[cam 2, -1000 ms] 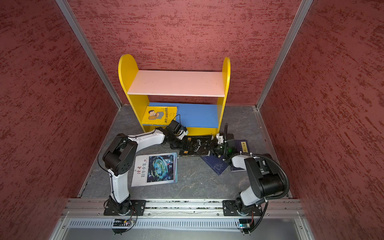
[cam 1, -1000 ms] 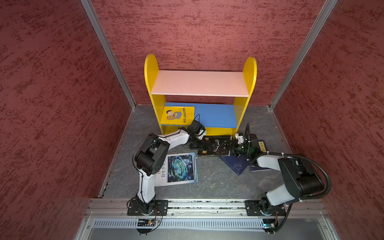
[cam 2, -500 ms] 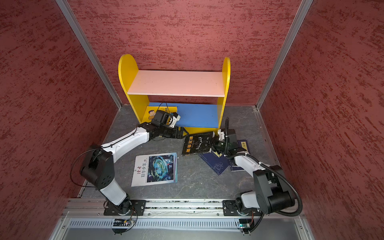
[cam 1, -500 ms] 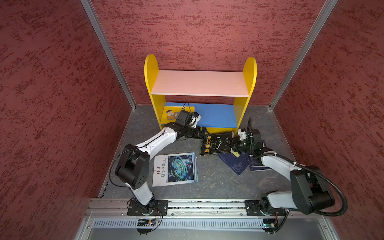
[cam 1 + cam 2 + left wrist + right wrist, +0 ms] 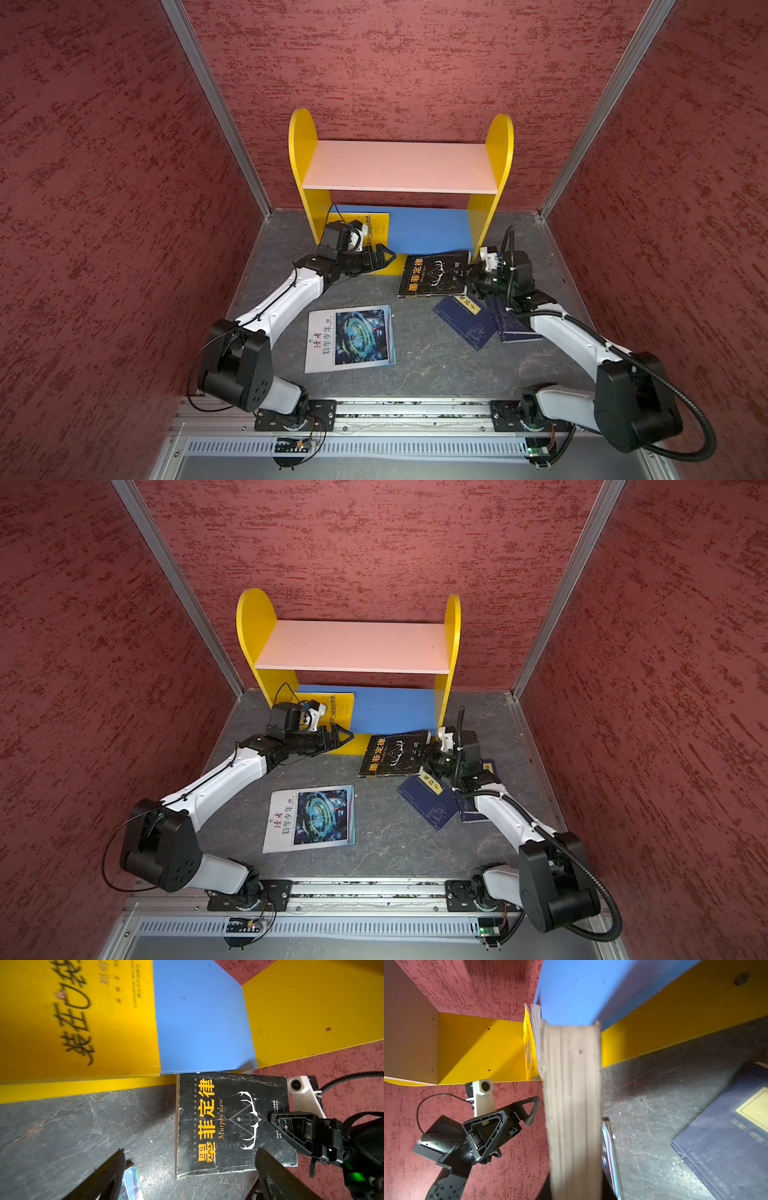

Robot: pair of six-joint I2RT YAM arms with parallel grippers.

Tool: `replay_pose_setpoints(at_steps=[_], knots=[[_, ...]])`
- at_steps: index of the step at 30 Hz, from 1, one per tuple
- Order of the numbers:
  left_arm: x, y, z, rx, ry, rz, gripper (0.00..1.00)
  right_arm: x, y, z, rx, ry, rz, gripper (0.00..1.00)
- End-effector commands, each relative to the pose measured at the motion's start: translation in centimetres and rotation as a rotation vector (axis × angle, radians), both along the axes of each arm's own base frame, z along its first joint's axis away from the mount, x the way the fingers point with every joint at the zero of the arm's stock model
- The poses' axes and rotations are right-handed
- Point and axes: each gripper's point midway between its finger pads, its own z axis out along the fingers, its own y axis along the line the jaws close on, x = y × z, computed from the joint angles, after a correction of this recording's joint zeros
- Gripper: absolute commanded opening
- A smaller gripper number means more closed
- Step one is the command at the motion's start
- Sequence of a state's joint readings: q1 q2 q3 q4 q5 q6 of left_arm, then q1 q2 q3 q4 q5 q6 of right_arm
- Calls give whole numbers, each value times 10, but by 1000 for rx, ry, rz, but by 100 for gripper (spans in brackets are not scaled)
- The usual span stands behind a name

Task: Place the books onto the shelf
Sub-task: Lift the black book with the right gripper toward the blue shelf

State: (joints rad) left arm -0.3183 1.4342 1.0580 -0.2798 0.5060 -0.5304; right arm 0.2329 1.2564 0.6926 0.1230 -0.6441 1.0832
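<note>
Since a second ago left gripper (image 5: 384,255) backed off black book (image 5: 432,274), jaws spread | right gripper (image 5: 473,281) jaws pinching book's edge, far edge at shelf (image 5: 302,166) front | next I'd slide it onto blue board (image 5: 428,237)

One yellow book (image 5: 377,230), one black book (image 5: 432,275), two navy books (image 5: 465,328) (image 5: 512,331) at four o'clock, one white magazine (image 5: 351,338), one shelf (image 5: 399,166), two robot arms (image 5: 282,299) (image 5: 569,336)

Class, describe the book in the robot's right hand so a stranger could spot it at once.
Find the wooden shelf with yellow round-topped sides; by its right foot sits a thick black book, pinched at one edge by the right hand. Unlike the two thin navy books beside it, its cover bears a large orange Chinese title.
</note>
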Motion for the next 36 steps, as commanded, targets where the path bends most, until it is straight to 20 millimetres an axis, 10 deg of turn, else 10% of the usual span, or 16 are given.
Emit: replay_pose_setpoints(at_steps=[1,9,23,36], knots=[[3,11,27,-111,-47,52,98,5,10,85,119,-214,47,5],[7,53,38,-191,-61,196,98,21,24,152,264,-357,99,8],[-1,100,56,-329,-86,338,99,68,102,169,399,-438,172,9],[3,120,66,-353,-108,365,99,52,108,193,314,-393,239,11]])
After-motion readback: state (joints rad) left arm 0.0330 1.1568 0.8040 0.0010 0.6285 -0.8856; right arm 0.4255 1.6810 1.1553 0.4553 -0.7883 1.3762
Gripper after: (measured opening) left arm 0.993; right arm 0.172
